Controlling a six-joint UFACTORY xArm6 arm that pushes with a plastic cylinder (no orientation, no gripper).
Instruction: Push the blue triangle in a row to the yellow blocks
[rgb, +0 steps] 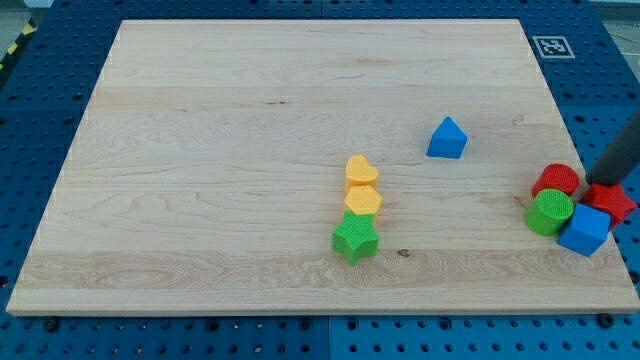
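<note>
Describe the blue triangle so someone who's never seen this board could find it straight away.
Start at the wooden board and look right of centre. The blue triangle sits alone there, up and to the right of the stacked column of yellow heart, yellow hexagon and green star. Unlike the blue cube, it touches nothing.

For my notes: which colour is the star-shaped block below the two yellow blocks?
Green. The star block shows clearly in the camera view, the only one.

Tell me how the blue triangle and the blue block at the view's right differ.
The blue triangle is peaked like a wedge; the blue cube is boxy. The blue triangle stands alone, right of the yellow blocks; the blue cube sits packed against the green cylinder and red blocks, below my tip. Both are blue and rest on the board.
</note>
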